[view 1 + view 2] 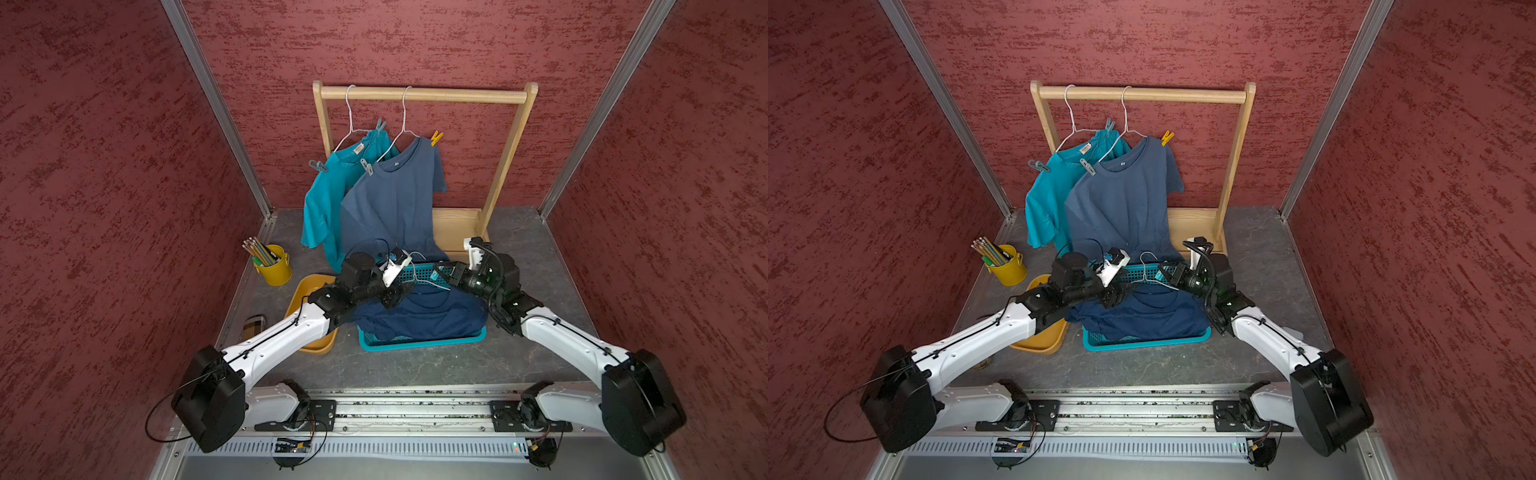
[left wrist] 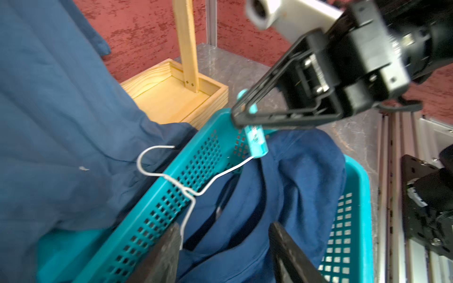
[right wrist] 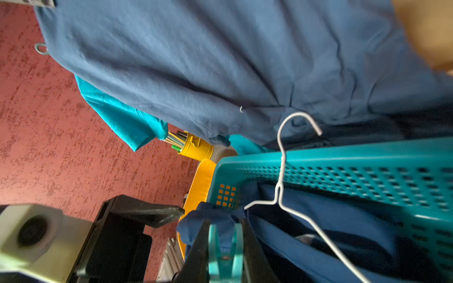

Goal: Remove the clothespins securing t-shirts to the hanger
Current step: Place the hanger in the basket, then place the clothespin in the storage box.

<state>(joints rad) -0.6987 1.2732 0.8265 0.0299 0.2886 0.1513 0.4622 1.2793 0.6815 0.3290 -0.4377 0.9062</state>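
Teal clothespin (image 2: 256,143) in right claw (image 2: 239,114)

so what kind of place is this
Likely a lab robot cell staged as a laundry corner: red panel walls on metal posts, a small wooden clothes rack, a teal basket.

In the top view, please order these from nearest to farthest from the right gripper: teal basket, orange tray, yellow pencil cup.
1. teal basket, directly under the right gripper.
2. orange tray, beside the basket's left side.
3. yellow pencil cup, farther left and back.
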